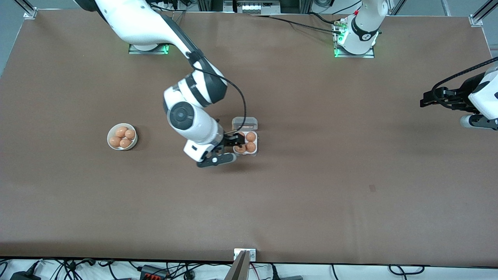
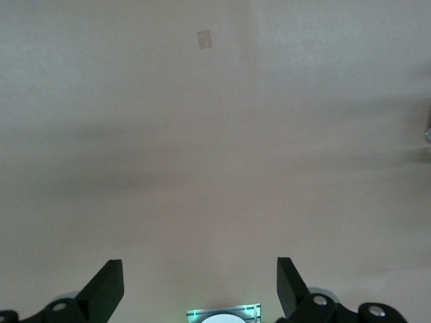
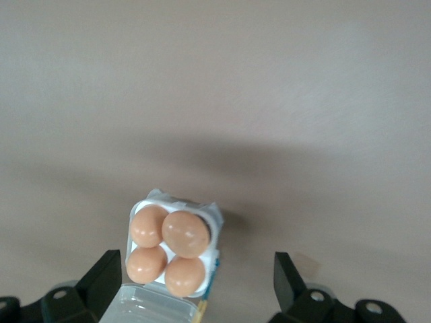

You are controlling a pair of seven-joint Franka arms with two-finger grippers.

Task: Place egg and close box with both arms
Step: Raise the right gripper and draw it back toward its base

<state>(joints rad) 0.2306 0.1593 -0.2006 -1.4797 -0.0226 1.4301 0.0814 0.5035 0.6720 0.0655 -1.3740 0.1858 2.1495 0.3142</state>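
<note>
Front view first: right gripper (image 1: 236, 143) raised well above the box (image 1: 246, 144) near the middle of the brown worktop (image 1: 311, 194), jaws spread wide and holding nothing — one dark finger overlaps the carton's edge on the right arm's side. Four cells, all filled with tan eggs; the egg (image 1: 240, 148) in the cell under the fingers sits partly hidden by them. Clear lid (image 1: 244, 123) flipped open, lying flat on the worktop just farther from the front camera than the base, still hinged to it. White bowl (image 1: 122, 137) well apart toward the right arm's end of the worktop, with four more eggs piled in it. Left gripper (image 1: 426, 100) waiting up high over the left arm's end of the worktop, nowhere near the box. Left wrist view: just bare worktop and a small pale patch (image 2: 205, 39) on it, both black fingers (image 2: 106, 288) set wide apart with empty space between — open, gripping nothing. Right wrist view: carton seen from above, four eggs snug in their cells, one of them (image 3: 184, 233) looking bigger and nearer the lens, the open lid's rim (image 3: 151, 306) low between the spread jaws — nothing pinched.
</note>
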